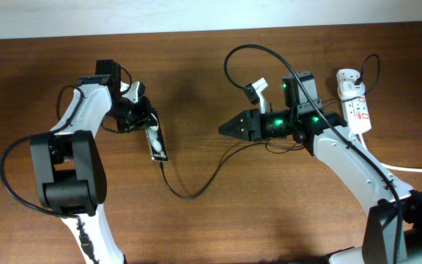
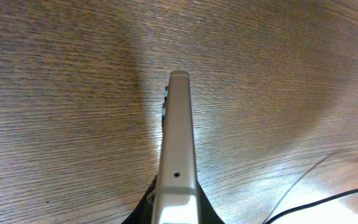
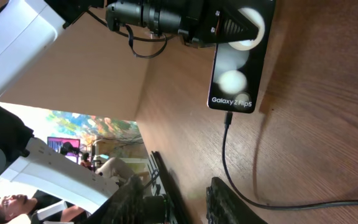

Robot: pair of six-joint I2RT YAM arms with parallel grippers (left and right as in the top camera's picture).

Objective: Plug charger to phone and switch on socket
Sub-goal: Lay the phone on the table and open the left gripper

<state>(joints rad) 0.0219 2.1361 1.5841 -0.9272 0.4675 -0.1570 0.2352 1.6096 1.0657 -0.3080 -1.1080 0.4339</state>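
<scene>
Table [image 1: 196, 227] wood, grainy, slight sheen. Phone [image 3: 235, 74] face glossy black, v. reflective. Cable [image 3: 223, 146] matt black. Power strip [image 1: 356, 110] smooth white plastic.

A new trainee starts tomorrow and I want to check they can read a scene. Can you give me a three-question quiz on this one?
1. True or false: the charger is plugged into the phone.
2. Whose fingers grip the phone? A) the left arm's B) the right arm's C) nobody's
3. Fill in: the lettering on the phone reads "Galaxy Z ____".
Key: 1 true; 2 A, the left fingers clamp the end opposite the plug; 3 Flip5.
</scene>
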